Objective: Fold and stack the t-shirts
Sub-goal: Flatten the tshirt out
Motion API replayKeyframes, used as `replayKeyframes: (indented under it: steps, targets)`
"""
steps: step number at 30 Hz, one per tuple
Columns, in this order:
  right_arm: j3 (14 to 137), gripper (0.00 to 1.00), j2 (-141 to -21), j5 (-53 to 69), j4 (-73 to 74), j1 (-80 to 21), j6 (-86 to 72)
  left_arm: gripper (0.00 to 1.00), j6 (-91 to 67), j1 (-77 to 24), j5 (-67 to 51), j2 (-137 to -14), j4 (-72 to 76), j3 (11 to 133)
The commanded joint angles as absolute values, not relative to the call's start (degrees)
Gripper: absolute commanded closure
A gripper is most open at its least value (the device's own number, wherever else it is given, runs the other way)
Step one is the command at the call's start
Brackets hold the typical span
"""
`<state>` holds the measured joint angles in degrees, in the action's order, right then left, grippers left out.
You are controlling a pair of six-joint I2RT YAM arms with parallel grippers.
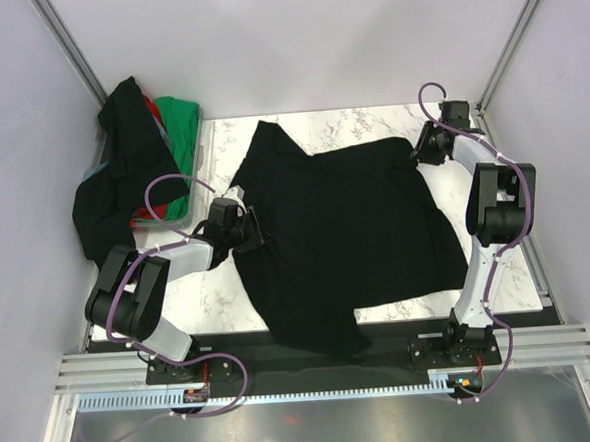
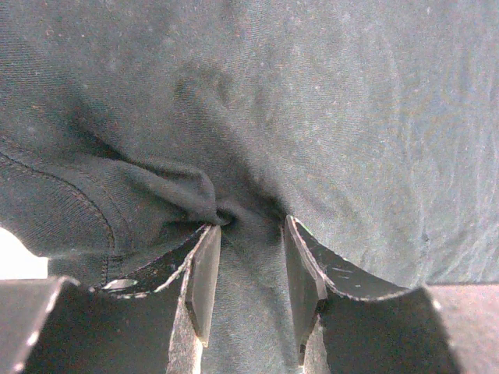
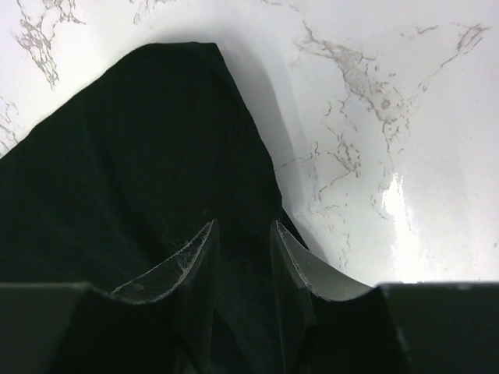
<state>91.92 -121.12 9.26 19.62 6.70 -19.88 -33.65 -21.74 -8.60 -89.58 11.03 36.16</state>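
Observation:
A black t-shirt [image 1: 346, 228] lies spread on the white marble table [image 1: 509, 278], one sleeve hanging over the near edge. My left gripper [image 1: 243, 227] is at the shirt's left edge; in the left wrist view the gripper [image 2: 251, 234] is part open at a bunched fold of the black cloth [image 2: 312, 101]. My right gripper [image 1: 423, 151] is at the shirt's far right corner; in the right wrist view the gripper [image 3: 243, 234] is part open at that corner of the shirt [image 3: 140, 156], which points away over the marble [image 3: 390, 93].
A pile of more t-shirts, black [image 1: 122, 181], green [image 1: 181, 118] and red [image 1: 151, 108], spills out of a grey bin [image 1: 199, 159] at the far left. Grey walls enclose the table on three sides. A metal rail [image 1: 314, 360] runs along the near edge.

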Motion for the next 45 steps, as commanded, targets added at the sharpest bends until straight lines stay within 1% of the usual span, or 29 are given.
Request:
replayKeyframes:
  steps: [1,7,12,18,26,33,36,41,45]
  targets:
    - [91.3,0.6,-120.7,9.8,19.3,6.2,-19.3,0.54,-34.5,-22.0,-7.3,-90.7,7.6,34.8]
    - [91.1,0.6,-121.3,8.1,19.4,6.2,-18.8,0.54,-34.4,-22.0,-7.3,-90.5,7.6,34.7]
    - [91.2,0.57,-121.4,6.8,19.5,6.2,-18.4,0.54,-34.4,-22.0,-7.3,-90.5,7.6,34.7]
    - [91.2,0.57,-122.1,6.4,19.5,6.2,-18.2,0.54,-34.4,-22.0,-7.3,-90.6,7.6,34.8]
    - [92.2,0.62,-124.0,6.6,19.4,6.2,-18.0,0.54,-34.4,-21.8,-7.4,-90.5,7.6,34.7]
    - [92.8,0.73,-124.1,6.7,19.3,6.2,-18.1,0.54,-34.4,-21.8,-7.3,-90.6,7.6,34.8]
    - [93.1,0.74,-123.6,6.5,19.3,6.2,-18.2,0.54,-34.4,-21.9,-7.3,-90.6,7.6,34.8]
    - [93.5,0.75,-123.3,6.6,19.6,6.2,-18.2,0.54,-34.4,-21.9,-7.5,-90.6,7.6,34.8]
    - [93.4,0.73,-122.6,6.2,19.8,6.2,-18.0,0.54,-34.4,-21.9,-7.3,-90.5,7.6,34.8]
